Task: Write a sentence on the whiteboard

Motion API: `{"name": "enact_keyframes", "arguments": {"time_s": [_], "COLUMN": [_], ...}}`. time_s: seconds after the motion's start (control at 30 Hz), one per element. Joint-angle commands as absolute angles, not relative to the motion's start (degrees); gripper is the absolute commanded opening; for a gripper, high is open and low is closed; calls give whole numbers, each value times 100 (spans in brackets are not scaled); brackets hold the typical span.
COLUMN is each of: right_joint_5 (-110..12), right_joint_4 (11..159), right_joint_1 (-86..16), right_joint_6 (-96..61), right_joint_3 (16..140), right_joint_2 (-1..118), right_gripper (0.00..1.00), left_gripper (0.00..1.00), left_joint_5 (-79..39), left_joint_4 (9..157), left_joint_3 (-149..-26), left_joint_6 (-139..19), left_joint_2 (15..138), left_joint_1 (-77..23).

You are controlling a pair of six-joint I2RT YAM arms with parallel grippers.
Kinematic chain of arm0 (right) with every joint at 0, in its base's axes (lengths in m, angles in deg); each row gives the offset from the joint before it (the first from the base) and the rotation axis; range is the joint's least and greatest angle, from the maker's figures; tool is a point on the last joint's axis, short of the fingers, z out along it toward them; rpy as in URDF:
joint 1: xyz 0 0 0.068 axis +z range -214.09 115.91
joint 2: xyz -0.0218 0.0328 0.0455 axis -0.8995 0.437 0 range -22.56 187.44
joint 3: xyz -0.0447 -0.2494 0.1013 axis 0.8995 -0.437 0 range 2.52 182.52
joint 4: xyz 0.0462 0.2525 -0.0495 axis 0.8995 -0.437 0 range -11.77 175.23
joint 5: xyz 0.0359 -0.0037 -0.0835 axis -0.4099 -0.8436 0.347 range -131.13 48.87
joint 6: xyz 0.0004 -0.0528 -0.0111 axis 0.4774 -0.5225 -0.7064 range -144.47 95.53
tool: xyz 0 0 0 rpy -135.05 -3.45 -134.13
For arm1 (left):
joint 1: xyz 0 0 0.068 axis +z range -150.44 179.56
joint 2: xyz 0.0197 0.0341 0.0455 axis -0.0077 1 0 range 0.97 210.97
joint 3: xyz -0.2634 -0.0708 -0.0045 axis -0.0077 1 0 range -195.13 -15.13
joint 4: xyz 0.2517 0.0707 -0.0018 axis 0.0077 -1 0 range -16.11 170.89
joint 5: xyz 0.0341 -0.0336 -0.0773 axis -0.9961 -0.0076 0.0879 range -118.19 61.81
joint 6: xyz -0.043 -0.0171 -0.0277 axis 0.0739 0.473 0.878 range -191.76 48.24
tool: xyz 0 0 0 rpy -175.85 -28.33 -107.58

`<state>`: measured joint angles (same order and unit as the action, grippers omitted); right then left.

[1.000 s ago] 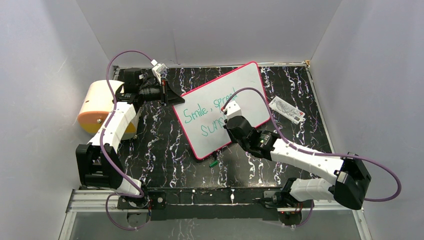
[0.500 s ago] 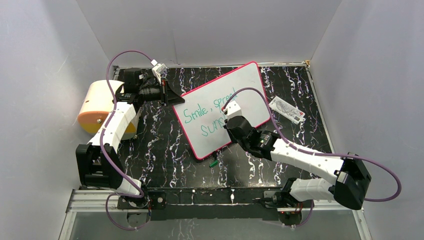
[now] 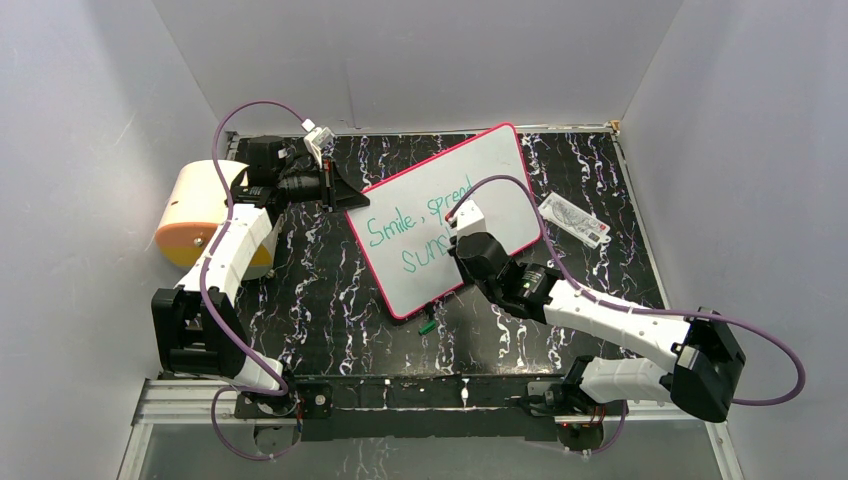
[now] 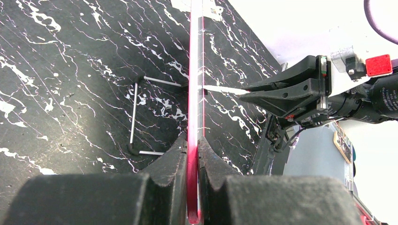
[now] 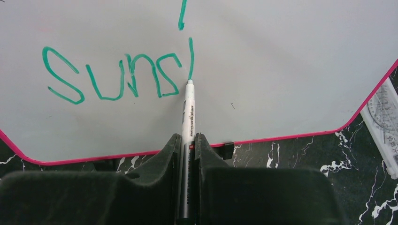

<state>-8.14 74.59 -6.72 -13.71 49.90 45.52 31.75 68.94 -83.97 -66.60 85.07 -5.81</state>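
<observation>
The whiteboard (image 3: pixel 490 180), white with a pink-red rim, stands tilted across the black marbled table. My left gripper (image 3: pixel 345 200) is shut on its left corner; in the left wrist view the fingers (image 4: pixel 193 150) clamp the red rim (image 4: pixel 194 70) edge-on. The sentence (image 3: pixel 405 230) reads "Smile, spread" over "suns" in teal. My right gripper (image 5: pixel 188 140) is shut on a white marker (image 5: pixel 188 112). Its tip touches the board at the foot of a fresh vertical stroke right after "suns" (image 5: pixel 112 77). From above, the right gripper (image 3: pixel 462 238) hides the end of the lower line.
A cream and orange roll (image 3: pixel 195 212) sits at the far left by the left arm. A white packet (image 3: pixel 573 220) lies right of the board. A green marker cap (image 3: pixel 427 326) lies near the board's front corner. A wire stand (image 4: pixel 136 117) shows behind the board.
The right arm has shifted slightly toward the near side with the marker on the board. The left arm and the board have not moved.
</observation>
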Motion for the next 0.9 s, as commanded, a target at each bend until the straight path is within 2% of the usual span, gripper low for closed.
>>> {"name": "enact_keyframes", "arguments": {"time_s": [0.0,0.87], "right_joint_5": [-663,-449], "right_joint_4": [7899,8311], "right_joint_1": [-700,-822], "right_joint_6": [-1482,-1855], "right_joint_3": [5168,5355], "right_joint_2": [4545,4682], "right_gripper": [0,0], "left_gripper": [0,0], "left_joint_5": [2870,2878], "left_joint_4": [6533,6530], "left_joint_3": [-8219,-8211], "left_joint_6": [-6869,-6860], "left_joint_2": [8552,8541], "left_joint_1": [-677,-677]}}
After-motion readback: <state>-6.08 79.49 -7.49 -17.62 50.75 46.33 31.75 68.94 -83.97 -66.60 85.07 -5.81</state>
